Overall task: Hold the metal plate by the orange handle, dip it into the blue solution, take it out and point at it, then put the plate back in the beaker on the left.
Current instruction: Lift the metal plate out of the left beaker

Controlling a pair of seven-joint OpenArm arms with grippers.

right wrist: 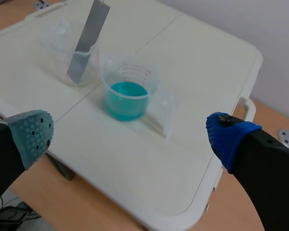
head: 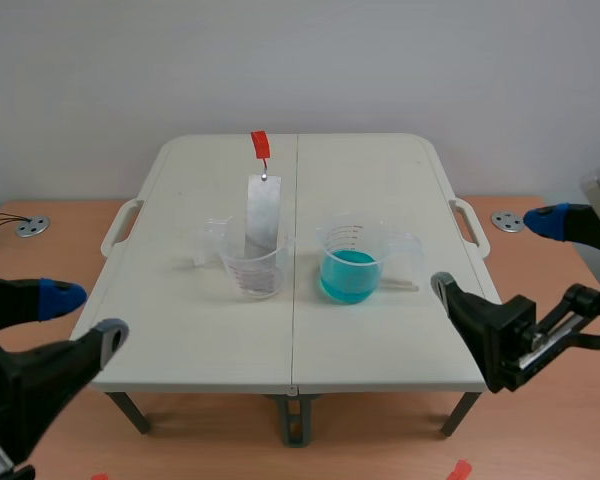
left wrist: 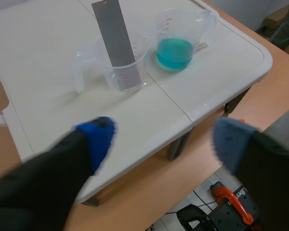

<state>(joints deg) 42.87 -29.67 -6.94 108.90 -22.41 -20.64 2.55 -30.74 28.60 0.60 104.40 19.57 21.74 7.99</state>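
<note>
The metal plate [head: 262,215] is a long, narrow strip of dull grey. It stands nearly upright with its lower end inside the left beaker [head: 252,268], a clear measuring cup with red markings, near the middle of the white tabletop [head: 380,345]. A small hook at the top of the plate carries the orange handle [head: 260,144], a short red-orange tab well above the beaker's rim.

Just beside it, not touching, stands the right beaker [head: 365,240], also clear, with the blue solution [head: 349,274] filling its lower part. The seam of the folding tabletop runs between the two.

My left pincer [head: 88,317] hangs low at the near left corner of the tabletop, fingers about half closed and holding nothing. My right pincer [head: 491,254] hangs by the near right edge, spread wide and holding nothing. Both are well apart from the beakers.

By my count there is one plate, two beakers and two pincers. There are also two round metal discs [head: 32,227] on the wooden surface, one on each side of the tabletop.
</note>
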